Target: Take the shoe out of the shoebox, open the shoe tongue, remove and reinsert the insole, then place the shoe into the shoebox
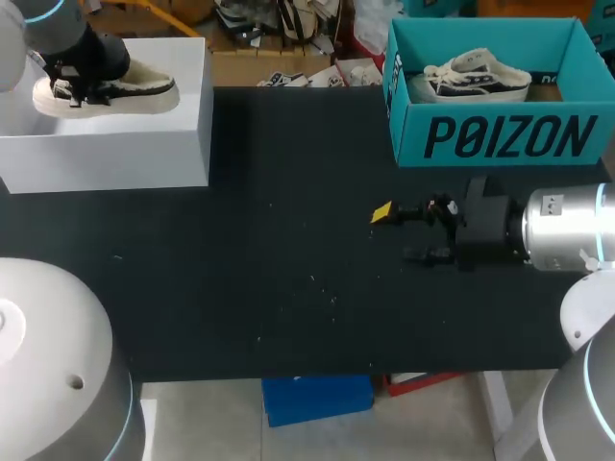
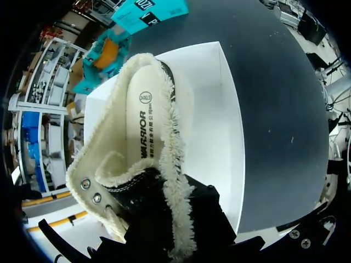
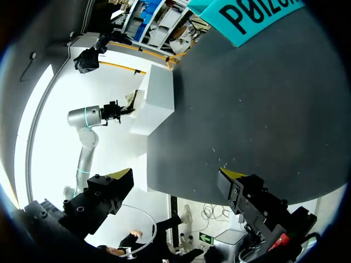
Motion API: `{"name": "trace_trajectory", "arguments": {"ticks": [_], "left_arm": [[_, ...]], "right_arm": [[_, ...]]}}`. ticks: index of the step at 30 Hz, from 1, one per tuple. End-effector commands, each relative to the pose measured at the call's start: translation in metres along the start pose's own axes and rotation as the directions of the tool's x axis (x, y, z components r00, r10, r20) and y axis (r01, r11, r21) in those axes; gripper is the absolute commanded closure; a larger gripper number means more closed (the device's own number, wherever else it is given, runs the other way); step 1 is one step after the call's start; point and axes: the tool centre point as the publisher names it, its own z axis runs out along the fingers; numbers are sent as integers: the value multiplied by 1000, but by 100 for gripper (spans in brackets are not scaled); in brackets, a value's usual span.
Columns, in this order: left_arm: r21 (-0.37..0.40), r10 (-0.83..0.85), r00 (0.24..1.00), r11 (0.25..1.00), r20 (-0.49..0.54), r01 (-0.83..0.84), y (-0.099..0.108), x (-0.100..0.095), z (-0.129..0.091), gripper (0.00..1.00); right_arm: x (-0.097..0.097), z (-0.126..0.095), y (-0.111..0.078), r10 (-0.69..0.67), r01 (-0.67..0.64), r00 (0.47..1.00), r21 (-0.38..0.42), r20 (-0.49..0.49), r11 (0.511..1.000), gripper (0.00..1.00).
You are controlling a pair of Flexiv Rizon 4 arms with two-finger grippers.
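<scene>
A low shoe (image 1: 115, 88) with cream fleece lining hangs in the air over an open white box (image 1: 115, 144) at the table's far left. My left gripper (image 1: 79, 86) holds it by its front end. In the left wrist view the white insole (image 2: 143, 118) lies inside the shoe, and the gripper (image 2: 178, 233) is shut on the black, fleece-edged tongue (image 2: 145, 194); its yellow tips are hidden. The teal shoebox (image 1: 500, 139) at the far right holds a second shoe (image 1: 478, 77). My right gripper (image 1: 399, 233) hovers open and empty over the black table in front of the box, fingers (image 3: 123, 176) wide apart.
The black table top (image 1: 288, 269) stretches between the open white box and the shoebox. From the right wrist, the white box (image 3: 159, 101) and my left arm (image 3: 90, 118) show far ahead, and the shoebox (image 3: 258, 13) stands off to one side.
</scene>
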Motion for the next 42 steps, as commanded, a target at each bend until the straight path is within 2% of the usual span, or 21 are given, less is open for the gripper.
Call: {"name": "trace_trajectory", "arguments": {"ticks": [1, 15, 23, 32, 34, 38, 42], "left_arm": [[-3, -9, 1000, 1000, 3, 9, 0, -3, 19, 100], [-32, -27, 1000, 999, -6, 27, 5, 9, 63, 100], [-40, -30, 999, 999, -34, 29, 5, 12, 75, 100], [-47, -33, 998, 998, -59, 30, 6, 13, 78, 100], [-48, -31, 997, 998, -73, 27, 7, 14, 77, 67], [-50, -29, 994, 998, -104, 24, 8, 13, 76, 55], [-48, -44, 990, 998, -136, 37, 8, 8, 70, 53]], "right_arm": [[0, -1, 0, 0, 0, 1000, 1, 0, 1000, 0], [0, -1, 0, 0, 0, 1000, 1, 0, 1000, 0], [0, -1, 0, 0, 0, 1000, 1, 0, 1000, 0], [0, -1, 0, 0, 0, 1000, 1, 0, 1000, 0], [0, -1, 0, 0, 0, 1000, 1, 0, 1000, 0], [0, -1, 0, 0, 0, 1000, 1, 0, 1000, 0], [0, -1, 0, 0, 0, 1000, 1, 0, 1000, 0]]}}
